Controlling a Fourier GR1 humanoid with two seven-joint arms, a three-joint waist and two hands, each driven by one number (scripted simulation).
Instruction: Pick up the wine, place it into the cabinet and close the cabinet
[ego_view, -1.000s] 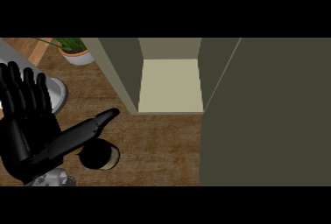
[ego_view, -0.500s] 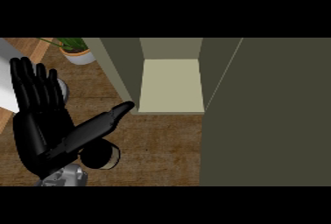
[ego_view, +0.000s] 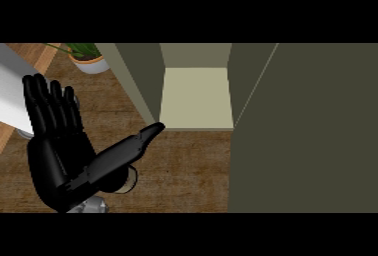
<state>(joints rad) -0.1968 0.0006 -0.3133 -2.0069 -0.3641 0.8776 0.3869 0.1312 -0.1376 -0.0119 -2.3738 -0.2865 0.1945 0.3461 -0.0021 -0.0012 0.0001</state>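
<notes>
Your left hand (ego_view: 63, 160) is spread wide, fingers (ego_view: 52, 107) straight and pointing up the view, thumb (ego_view: 133, 145) stretched out toward the cabinet (ego_view: 196, 97). It grasps nothing. The thumb's tip sits just at the lower left corner of the cabinet's pale floor; you cannot tell from this view whether it touches the edge or hovers above it.

Under the palm and thumb, you see one dark round shape with a lighter rim (ego_view: 125, 181), left of and below the cabinet opening. That looks like the wine seen from above, but the hand hides most of it, so you cannot be sure. It stands on the wooden counter (ego_view: 188, 170), outside the cabinet, and the fingers are not curled round it.

The cabinet is open: one compartment shows, with a light floor and olive side walls. Its door (ego_view: 310, 130) fills the area to the right of the opening as one large dark olive panel.

Count the rest against the cabinet: one potted plant (ego_view: 87, 56) up and to the left of it, near the top edge; one white surface (ego_view: 15, 95) far left, partly behind your fingers; one small grey piece (ego_view: 92, 205) below the palm at the bottom edge, likely the wrist.

Only one hand shows; your right hand is nowhere in the view.
</notes>
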